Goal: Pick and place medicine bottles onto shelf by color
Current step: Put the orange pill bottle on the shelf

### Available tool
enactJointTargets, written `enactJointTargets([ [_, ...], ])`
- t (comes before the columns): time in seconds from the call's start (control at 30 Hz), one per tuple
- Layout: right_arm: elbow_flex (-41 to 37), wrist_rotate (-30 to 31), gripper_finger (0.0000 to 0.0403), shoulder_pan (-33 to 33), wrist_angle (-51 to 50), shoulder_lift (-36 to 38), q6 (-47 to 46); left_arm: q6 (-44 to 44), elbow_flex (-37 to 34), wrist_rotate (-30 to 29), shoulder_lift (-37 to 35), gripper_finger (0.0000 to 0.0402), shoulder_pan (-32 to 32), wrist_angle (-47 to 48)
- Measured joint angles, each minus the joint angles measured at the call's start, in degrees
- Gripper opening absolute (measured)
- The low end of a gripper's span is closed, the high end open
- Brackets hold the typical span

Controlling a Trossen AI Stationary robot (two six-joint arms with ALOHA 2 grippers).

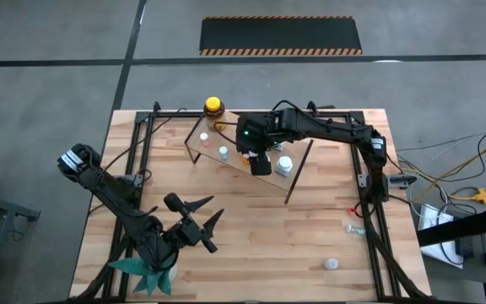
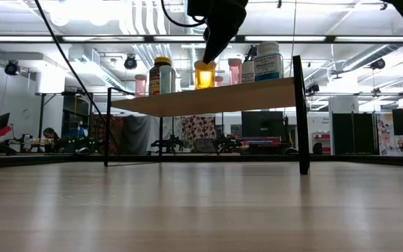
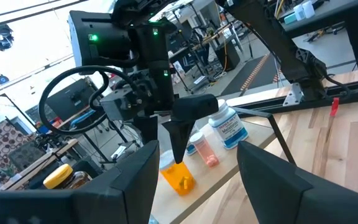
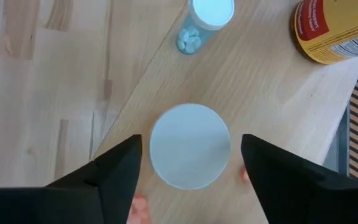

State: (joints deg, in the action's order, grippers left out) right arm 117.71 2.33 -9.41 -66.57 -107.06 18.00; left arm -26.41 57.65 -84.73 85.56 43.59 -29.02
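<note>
Orange bottle (image 3: 178, 176) stands on the shelf (image 1: 226, 160) under the right end effector (image 4: 188, 165), fingers spread; left end effector (image 1: 199, 225) spread too.

From overhead, my right gripper (image 1: 258, 159) covers part of the shelf (image 1: 218, 135), and the bottle beneath it is partly hidden there. In the right wrist view, the amber bottle (image 4: 334, 28) is cut off by the frame edge, so I read only part of its label, and the teal bottle (image 4: 205, 18) loses its top edge too. Pink shapes beside the white cap (image 4: 190, 154) sit half behind my fingers (image 4: 114, 180); I cannot tell what they are. The two small items (image 1: 354, 228) near the table's right rail and the white one (image 1: 332, 264) are too small to identify. The green plant (image 1: 146, 272) is partly under my left arm.
</note>
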Motion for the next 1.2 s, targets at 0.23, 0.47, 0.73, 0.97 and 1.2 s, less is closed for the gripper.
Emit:
enactJointTargets([
  [0.23,1.8,0.2,0.0263,0.2,-0.4,0.2,0.1,0.0,0.0,0.0,0.0,0.0199,0.0,0.0],
  [0.47,4.5,0.7,0.0209,0.3,-0.4,0.5,0.7,-1.0,0.0,0.0,0.0,0.0199,0.0,0.0],
  [0.73,3.0,0.7,0.0088,0.3,-0.5,0.4,1.4,-1.0,0.0,0.0,0.0,0.0199,0.0,0.0],
  [0.97,1.6,0.8,0.0013,0.2,0.3,0.4,2.1,-1.0,0.0,0.0,0.0,0.0199,0.0,0.0],
  [1.2,-0.7,0.8,0.0009,0.3,2.0,0.4,2.1,-1.0,0.0,0.0,0.0,0.0199,0.0,0.0],
])
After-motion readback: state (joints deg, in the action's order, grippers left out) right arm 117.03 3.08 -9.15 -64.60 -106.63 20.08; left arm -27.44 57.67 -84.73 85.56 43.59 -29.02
